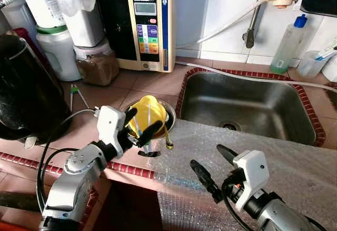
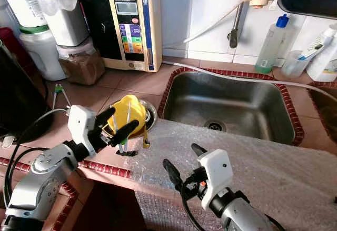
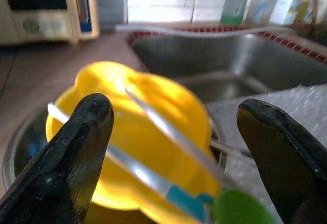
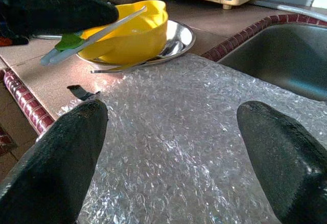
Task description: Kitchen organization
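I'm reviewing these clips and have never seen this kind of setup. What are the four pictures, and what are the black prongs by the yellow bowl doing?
A humanoid robot stands at a kitchen counter. The two wide pictures come from its head camera; the two close ones from cameras on its wrists, looking along the fingers. The left gripper is open beside the yellow bowl, which sits in a steel dish with thin utensils across it. The right gripper is open above the bubble wrap spread beside the sink. Neither holds anything.

free: bubble wrap [image 1: 253,147], sink [image 1: 247,102] | blocked: yellow bowl [image 1: 147,112], kettle [image 1: 23,91]
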`<state>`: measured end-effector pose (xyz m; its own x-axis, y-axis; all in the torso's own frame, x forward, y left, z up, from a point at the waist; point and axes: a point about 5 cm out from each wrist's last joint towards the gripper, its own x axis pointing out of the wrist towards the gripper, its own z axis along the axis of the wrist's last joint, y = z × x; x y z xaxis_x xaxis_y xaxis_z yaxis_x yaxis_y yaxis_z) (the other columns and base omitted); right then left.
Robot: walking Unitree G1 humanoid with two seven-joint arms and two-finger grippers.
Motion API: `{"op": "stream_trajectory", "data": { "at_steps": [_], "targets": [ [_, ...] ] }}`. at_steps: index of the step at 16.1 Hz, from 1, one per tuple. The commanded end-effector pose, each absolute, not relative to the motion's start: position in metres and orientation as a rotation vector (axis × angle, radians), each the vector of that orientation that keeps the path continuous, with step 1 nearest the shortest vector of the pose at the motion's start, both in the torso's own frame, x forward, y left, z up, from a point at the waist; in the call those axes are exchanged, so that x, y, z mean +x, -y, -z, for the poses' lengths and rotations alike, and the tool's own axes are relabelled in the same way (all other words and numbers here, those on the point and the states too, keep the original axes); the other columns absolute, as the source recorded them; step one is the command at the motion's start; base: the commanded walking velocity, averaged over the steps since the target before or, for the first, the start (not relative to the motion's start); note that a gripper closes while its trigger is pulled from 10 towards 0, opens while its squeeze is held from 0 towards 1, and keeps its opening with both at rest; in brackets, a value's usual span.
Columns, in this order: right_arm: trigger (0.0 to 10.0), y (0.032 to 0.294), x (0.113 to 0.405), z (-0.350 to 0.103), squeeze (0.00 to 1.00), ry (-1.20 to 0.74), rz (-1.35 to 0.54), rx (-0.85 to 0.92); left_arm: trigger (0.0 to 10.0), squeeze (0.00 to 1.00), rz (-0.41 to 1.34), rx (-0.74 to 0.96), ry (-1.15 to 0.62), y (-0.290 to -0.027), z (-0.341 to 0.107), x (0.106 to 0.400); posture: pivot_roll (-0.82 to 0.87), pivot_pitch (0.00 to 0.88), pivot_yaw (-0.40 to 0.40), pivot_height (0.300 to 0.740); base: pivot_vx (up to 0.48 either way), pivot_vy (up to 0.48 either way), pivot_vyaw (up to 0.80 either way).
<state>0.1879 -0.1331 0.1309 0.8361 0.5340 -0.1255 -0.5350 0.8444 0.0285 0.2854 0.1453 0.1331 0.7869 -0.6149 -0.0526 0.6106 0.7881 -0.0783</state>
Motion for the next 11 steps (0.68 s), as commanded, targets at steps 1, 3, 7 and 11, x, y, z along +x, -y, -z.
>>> {"op": "stream_trajectory", "data": {
  "at_steps": [1, 3, 7, 11],
  "targets": [
    [10.0, 0.133, 0.187, -0.130, 0.00, -0.129, -0.563, -0.018, 10.0, 0.00, 0.653, -0.049, -0.099, -0.146, -0.133, 0.288, -0.04, 0.030, 0.060, 0.740, 0.000, 0.000, 0.00],
    [10.0, 0.132, 0.187, -0.130, 0.00, -0.128, -0.565, -0.025, 10.0, 0.00, 0.641, -0.053, -0.129, -0.145, -0.132, 0.290, -0.04, 0.031, 0.063, 0.740, 0.000, 0.000, 0.00],
    [10.0, 0.134, 0.188, -0.129, 0.00, -0.122, -0.550, -0.027, 10.0, 0.00, 0.573, -0.128, -0.012, -0.149, -0.156, 0.300, -0.03, 0.031, 0.062, 0.740, 0.000, 0.000, 0.00],
    [10.0, 0.135, 0.191, -0.129, 0.00, -0.115, -0.548, -0.040, 10.0, 0.00, 0.408, -0.146, 0.110, -0.172, -0.181, 0.301, -0.01, 0.026, 0.049, 0.740, 0.000, 0.000, 0.00]
  ]
}}
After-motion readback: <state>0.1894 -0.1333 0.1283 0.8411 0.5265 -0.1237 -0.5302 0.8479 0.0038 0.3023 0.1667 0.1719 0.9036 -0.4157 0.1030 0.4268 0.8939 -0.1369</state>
